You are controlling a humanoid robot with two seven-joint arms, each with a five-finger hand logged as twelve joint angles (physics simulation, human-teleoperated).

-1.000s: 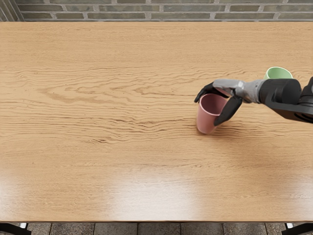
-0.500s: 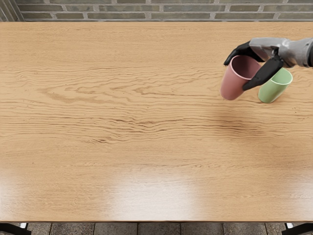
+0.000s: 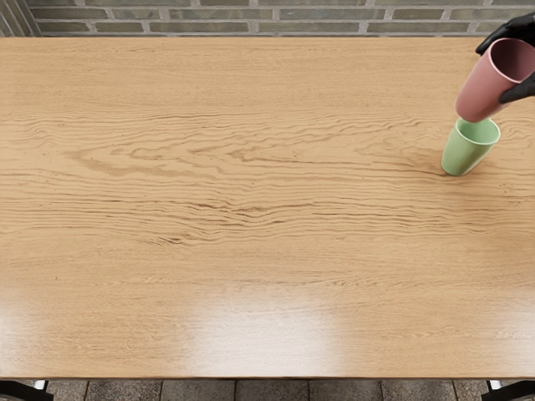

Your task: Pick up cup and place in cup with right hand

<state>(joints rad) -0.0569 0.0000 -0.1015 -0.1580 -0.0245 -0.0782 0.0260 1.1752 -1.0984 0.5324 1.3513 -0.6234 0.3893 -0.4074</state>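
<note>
- Because the task asks for one cup to end up inside the other, the right hand (image 3: pixel 517 28) holds the pink cup (image 3: pixel 485 85) high, by its upper part, which leaves the base free to go in first.
- The hand is closed only as far as the cup's width allows: dark fingers reach past the far side of the rim, and another digit lies across the wall at the right. The palm and wrist are cut off by the picture's edge.
- The pink cup is off the surface (image 3: pixel 251 209), over its right-hand part towards the far edge, mouth up. Its lean looks much like that of the other cup, so it may be close to upright; I cannot tell exactly.
- The green cup (image 3: pixel 467 154) stands mouth up on the surface, to the right and nearer the far edge than the near one. Standing so, it can take the pink cup from above.
- The pink cup's base overlaps the back of the green rim in this view. Whether they touch cannot be told, but the pink cup is clearly not nested.
- Nothing shows inside the pink cup, as far as its shaded interior can be seen. Of the green cup's inside only a strip shows, with nothing visible in it.
- The step in hand seems to be lining up; next, the base probably needs centring over the green opening, then lowering. Coming down off-centre could catch the rim and tip the green cup.
</note>
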